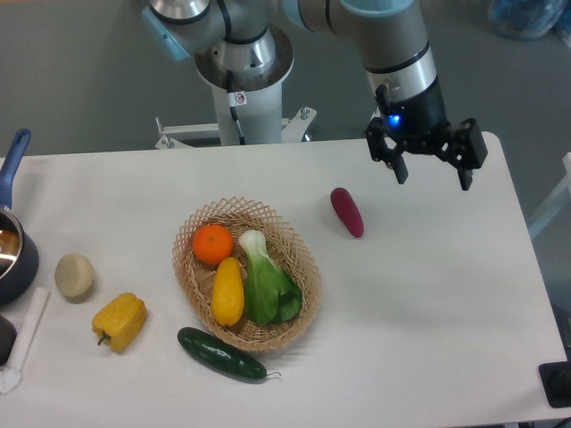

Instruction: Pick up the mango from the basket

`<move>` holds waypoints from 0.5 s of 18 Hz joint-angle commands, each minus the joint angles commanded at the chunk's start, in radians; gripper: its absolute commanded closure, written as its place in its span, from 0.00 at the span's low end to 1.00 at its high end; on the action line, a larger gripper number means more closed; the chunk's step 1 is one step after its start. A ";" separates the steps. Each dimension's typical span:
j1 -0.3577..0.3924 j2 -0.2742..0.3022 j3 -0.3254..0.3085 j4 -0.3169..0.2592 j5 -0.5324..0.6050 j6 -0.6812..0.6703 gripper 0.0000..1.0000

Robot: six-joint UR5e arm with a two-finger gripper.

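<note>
From my console, the mango [227,292] lies in the wicker basket [303,308], well to the lower left of the gripper [433,171], which hangs released and empty over the table's [428,312] far right; its long axis runs almost straight toward me, tipped slightly left, between the orange [212,244] and bok choy [266,278]. I count one mango, one orange, one bok choy, one basket, one yellow bell pepper [119,321], one cucumber [221,354], one purple sweet potato [347,211], one pot [12,250]

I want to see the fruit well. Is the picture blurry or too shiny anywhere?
In the fixed camera view the light is soft and even. The mango and basket look sharp, with faint shadows. The end effector is a bit soft-edged, with a small blue light glowing above it. No strong glare.
</note>
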 joint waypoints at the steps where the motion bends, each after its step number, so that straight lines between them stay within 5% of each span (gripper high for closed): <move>1: 0.002 0.000 -0.002 0.002 0.000 0.002 0.00; 9: -0.003 0.002 -0.009 0.003 0.005 -0.009 0.00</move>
